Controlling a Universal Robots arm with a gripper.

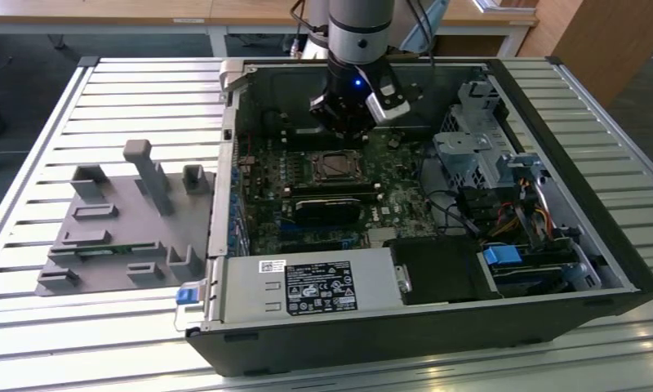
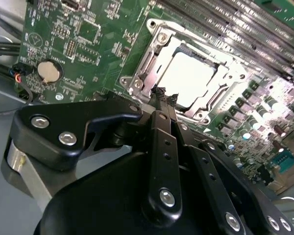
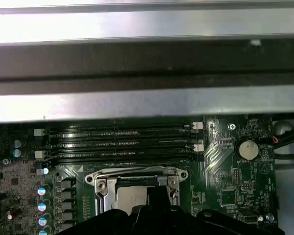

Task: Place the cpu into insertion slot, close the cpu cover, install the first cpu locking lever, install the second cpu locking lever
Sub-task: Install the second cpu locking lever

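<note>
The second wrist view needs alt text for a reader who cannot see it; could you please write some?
The black hand, its fingers closed together, sits at the edge of the cpu cover, which lies shut over the pale cpu in its insertion slot on the green motherboard. A round coin battery sits nearby.

In the first wrist view the pincer (image 3: 154, 208) hid the near part of the cpu (image 3: 130, 198); the picture's edge cut off the insertion slot (image 3: 100, 196).
</note>
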